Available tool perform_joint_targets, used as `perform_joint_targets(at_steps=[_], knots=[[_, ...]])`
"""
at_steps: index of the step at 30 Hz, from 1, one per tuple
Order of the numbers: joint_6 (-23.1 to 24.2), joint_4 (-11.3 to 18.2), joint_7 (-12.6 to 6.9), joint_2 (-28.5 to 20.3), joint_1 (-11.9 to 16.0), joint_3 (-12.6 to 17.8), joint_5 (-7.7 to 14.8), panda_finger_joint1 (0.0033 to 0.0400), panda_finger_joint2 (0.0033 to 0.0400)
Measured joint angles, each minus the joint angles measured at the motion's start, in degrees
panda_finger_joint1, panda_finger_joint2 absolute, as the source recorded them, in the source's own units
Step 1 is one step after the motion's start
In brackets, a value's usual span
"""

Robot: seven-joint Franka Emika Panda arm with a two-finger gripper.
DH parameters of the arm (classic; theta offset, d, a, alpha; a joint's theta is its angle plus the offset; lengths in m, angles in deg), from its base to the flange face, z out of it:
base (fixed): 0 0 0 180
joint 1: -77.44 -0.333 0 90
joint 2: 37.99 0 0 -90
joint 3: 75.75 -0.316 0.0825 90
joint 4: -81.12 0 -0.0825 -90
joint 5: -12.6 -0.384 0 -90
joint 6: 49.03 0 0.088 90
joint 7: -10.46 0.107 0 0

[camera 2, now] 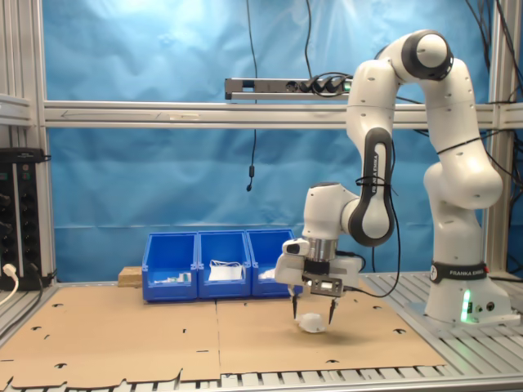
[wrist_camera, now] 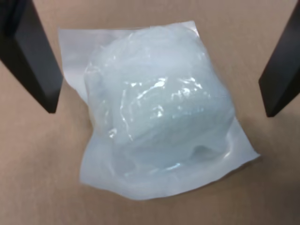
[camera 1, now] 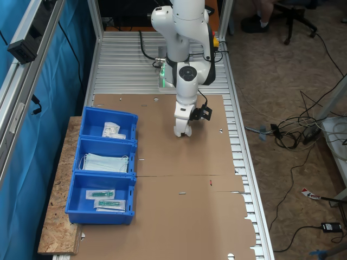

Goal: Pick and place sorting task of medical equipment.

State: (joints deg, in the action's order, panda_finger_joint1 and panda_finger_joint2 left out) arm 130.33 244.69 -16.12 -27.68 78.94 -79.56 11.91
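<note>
The white arm (camera 2: 384, 147) arches high and folds down, its wrist pointing straight at the surface. The gripper (camera 2: 313, 313) hangs low, its two dark fingers (wrist_camera: 33, 56) spread wide apart, clasping nothing.

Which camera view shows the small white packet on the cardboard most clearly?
The wrist view: the white packet lies large and sharp between the open fingers, its crinkled wrap plain to see. In the second exterior view the packet is a small pale lump under the gripper. In the first exterior view the gripper stands over its place.
</note>
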Motion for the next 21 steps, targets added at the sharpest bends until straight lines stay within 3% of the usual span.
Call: perform_joint_targets(at_steps=[21], knots=[[0.3, 0.0, 0.0, 1.5, 0.0, 1.2, 0.0, 0.04, 0.04]])
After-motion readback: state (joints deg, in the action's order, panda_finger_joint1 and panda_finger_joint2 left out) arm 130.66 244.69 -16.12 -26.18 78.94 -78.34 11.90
